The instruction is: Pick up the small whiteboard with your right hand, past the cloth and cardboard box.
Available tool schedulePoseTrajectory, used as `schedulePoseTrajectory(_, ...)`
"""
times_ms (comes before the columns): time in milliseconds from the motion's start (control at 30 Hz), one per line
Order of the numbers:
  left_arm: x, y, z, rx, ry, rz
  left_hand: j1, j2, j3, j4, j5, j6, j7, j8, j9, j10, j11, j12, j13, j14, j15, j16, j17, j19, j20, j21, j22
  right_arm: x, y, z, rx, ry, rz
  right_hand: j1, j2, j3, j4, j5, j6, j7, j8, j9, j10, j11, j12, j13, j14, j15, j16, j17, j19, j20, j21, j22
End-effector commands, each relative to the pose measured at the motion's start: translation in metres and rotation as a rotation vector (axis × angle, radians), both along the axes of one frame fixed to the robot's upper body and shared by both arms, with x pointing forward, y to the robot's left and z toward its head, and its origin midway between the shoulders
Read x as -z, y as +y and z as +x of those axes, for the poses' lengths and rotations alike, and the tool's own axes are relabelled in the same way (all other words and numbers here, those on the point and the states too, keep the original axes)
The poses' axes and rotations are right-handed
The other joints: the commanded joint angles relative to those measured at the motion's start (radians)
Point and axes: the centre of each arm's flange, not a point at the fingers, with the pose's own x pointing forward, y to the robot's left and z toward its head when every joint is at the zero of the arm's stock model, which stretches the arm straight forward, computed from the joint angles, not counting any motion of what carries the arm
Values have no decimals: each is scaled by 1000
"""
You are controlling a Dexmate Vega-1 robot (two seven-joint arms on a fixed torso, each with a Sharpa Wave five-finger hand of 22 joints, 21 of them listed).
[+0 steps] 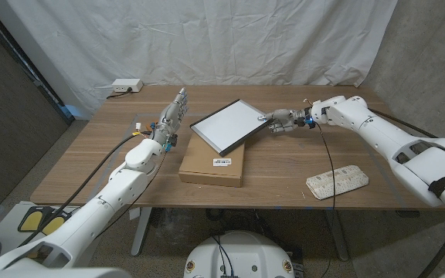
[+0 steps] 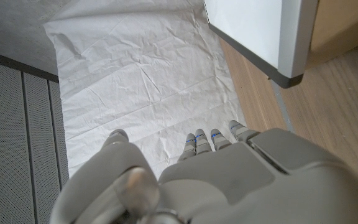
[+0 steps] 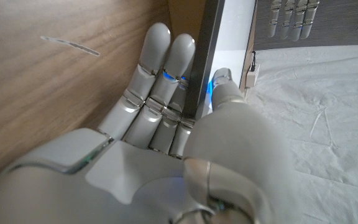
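Right hand gripping the small whiteboard by its edge above the cardboard box.

We found the right hand (image 1: 281,122) pinching the near rim of the small whiteboard (image 1: 229,125), thumb on its face and fingers (image 3: 160,68) beneath; the board sat tilted, its far end over the cardboard box (image 1: 213,164), the cloth (image 1: 337,181) well apart on the bench (image 1: 284,166). We judged a level, slow lift best, lest the thin edge slip. The left hand (image 1: 171,116) stood empty, fingers extended.

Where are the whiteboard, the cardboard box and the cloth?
whiteboard (image 1: 226,123), head view, middle of its white face.
cardboard box (image 1: 211,169), head view, bare top.
cloth (image 1: 337,181), head view, its middle.
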Motion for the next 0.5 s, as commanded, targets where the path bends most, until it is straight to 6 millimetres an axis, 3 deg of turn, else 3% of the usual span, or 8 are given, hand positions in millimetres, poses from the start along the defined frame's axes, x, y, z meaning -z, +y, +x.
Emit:
schedulePoseTrajectory(33, -3, 1, -4, -7, -5, 10, 13, 3, -3, 2, 1, 4, 1, 1, 2, -1, 2, -2, 4, 1, 1, 0, 3, -4, 3, 3, 5, 1, -3, -2, -5, -2, 39, 77, 103, 68, 41, 5, 21, -10, -7, 30, 154, -124, 149, 248, 2, 1, 4, 6, -3, -13, 13, 7)
schedulePoseTrajectory(233, -2, 4, -5, -10, -6, 7, 14, 3, -4, 1, 1, 3, 0, 1, 2, -1, 0, -2, 4, 1, 0, 0, 3, -3, 3, 3, 5, 1, -3, -3, -5, -2, 55, 78, 101, 71, 37, 5, 23, -9, -11, 55, 156, -124, 152, 256, 3, 0, 8, 14, -2, -13, 28, 17)
schedulePoseTrajectory(500, -2, 7, -8, -16, -6, 9, 16, 4, -5, 1, 1, 4, 0, 1, 2, -2, 1, -2, 4, 2, 0, 1, 3, -4, 4, 2, 5, 1, -1, -5, -19, -11, 79, 62, 112, 81, 47, 6, 19, -12, -15, 100, 154, -124, 163, 280, -2, 2, 11, 31, -12, -13, 40, 26)
